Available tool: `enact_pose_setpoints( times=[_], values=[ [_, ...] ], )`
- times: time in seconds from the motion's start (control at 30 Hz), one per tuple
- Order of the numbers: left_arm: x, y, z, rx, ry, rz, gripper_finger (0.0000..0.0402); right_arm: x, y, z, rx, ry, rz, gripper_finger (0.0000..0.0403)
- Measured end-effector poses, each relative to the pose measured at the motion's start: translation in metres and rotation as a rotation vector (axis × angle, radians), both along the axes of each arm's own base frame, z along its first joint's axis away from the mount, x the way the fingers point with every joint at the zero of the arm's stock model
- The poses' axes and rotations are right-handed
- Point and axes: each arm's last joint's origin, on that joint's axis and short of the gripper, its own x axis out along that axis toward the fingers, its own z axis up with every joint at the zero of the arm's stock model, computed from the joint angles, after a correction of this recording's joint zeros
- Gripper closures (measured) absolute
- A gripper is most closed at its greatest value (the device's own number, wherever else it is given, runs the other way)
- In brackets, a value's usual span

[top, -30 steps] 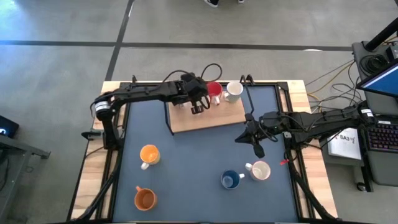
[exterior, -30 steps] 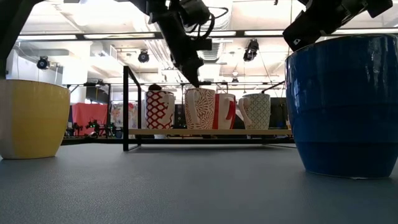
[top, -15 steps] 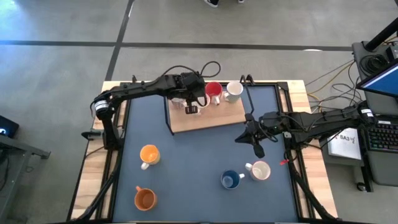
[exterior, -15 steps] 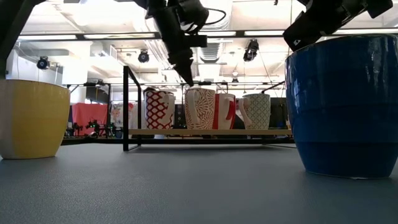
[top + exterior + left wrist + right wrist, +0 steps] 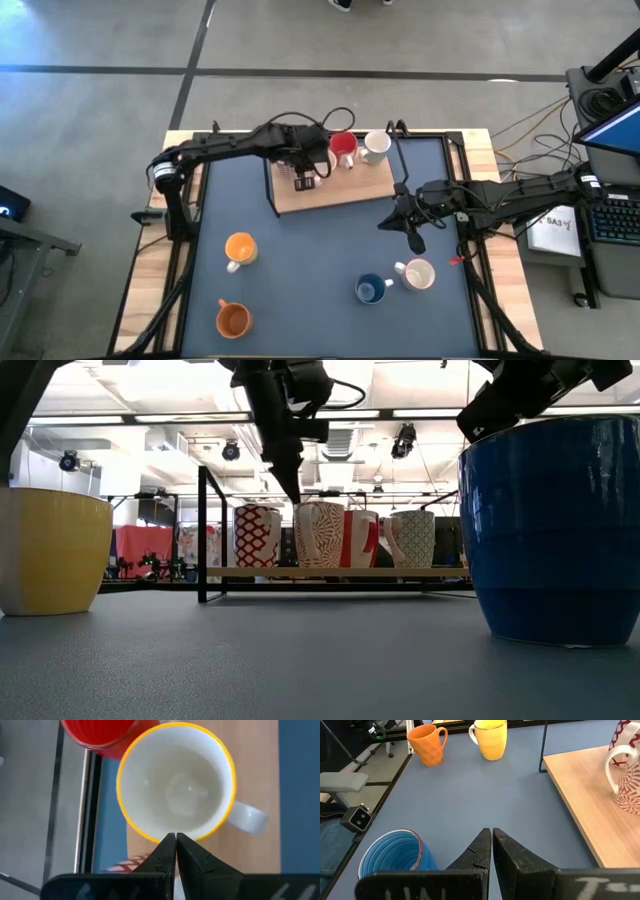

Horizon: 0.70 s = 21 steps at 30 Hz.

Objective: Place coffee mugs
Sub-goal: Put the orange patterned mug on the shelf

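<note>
Scene: Two dark arms work over a blue-grey surface with a raised wooden shelf at its far side.

Left gripper: Poised above the shelf's left end, fingers clenched together and holding nothing. Its wrist view looks straight down into a white mug with a yellow rim, with a red mug just beside it.

Right gripper: Hanging over the middle of the surface, fingers pressed shut and empty, near the blue mug.

Mugs on the shelf: In the low view, four patterned mugs stand upright in a row, close together.

Mugs not yet placed: A yellow mug and an orange mug on the left of the surface; the blue mug and a cream mug on the right, all upright and apart from one another.

Handling: Judged as ceramic, the mugs look rigid, glazed and slippery, moderately heavy, and liable to chip if knocked against a neighbour.

Where to grip: The rim wall, one finger inside and one outside, appears the surest hold; the side handle is the alternative but may let the mug swing.

Risk: The tight row on the shelf leaves little room, so a newcomer could nudge those standing there.
</note>
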Motion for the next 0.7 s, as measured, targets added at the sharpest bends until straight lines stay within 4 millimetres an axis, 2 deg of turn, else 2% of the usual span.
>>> enact_pose_setpoints(
  times=[0.3, 0.7],
  values=[
    [0.004, -0.020, 0.000, -0.015, 0.018, -0.032, 0.0402, 0.000, 0.000, 0.000, 0.001, -0.001, 0.000, 0.0394],
    [0.004, -0.020, 0.001, 0.002, 0.009, -0.047, 0.0402, 0.001, 0.000, 0.001, 0.001, -0.015, 0.000, 0.0394]
  ],
)
